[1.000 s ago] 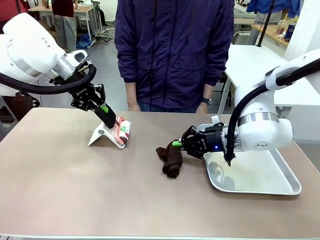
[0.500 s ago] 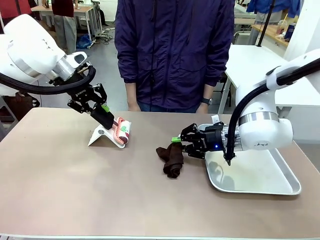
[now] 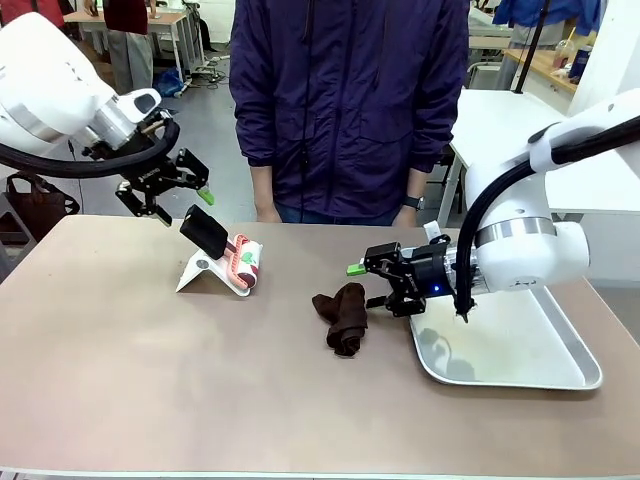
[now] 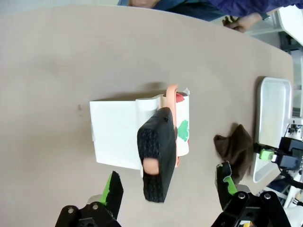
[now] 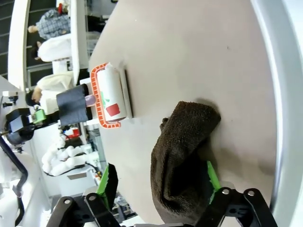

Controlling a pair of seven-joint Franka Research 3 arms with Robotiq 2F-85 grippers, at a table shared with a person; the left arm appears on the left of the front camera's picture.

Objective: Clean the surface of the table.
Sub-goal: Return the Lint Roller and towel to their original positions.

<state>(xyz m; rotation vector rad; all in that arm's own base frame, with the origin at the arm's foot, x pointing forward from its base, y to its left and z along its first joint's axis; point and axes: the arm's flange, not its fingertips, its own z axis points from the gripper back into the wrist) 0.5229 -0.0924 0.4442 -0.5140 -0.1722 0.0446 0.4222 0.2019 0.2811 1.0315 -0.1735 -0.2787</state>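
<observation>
Taupe and matte, the table (image 3: 150, 380) spans my whole front view, with a person (image 3: 350, 100) in a dark jacket standing at its far edge. At the far left I have the left gripper (image 3: 170, 190) raised above the tabletop, its fingers spread wide and holding nothing; in its wrist view the green pads (image 4: 113, 182) stand well apart on either side of the roller handle. Just right of it and lower, the lint roller (image 3: 245, 262) rests in its white stand (image 3: 205, 270), the black handle (image 3: 204, 232) tilted up toward the gripper but not touching it. From the left wrist I see the roller (image 4: 182, 125) with its red and green label lying across the stand (image 4: 116, 135), and the handle's end (image 4: 156, 161) pointing at the camera. Near the middle of the table a dark brown cloth (image 3: 342, 315) lies crumpled on the surface. Just beside it on the right, my right gripper (image 3: 375, 285) is low over the table, fingers apart, with one green pad (image 3: 355, 269) above the cloth; from its wrist the cloth (image 5: 182, 151) sits between the open fingers, whether touching I cannot tell. Farthest right, the silver tray (image 3: 560, 375) sits on the table under the right arm.
</observation>
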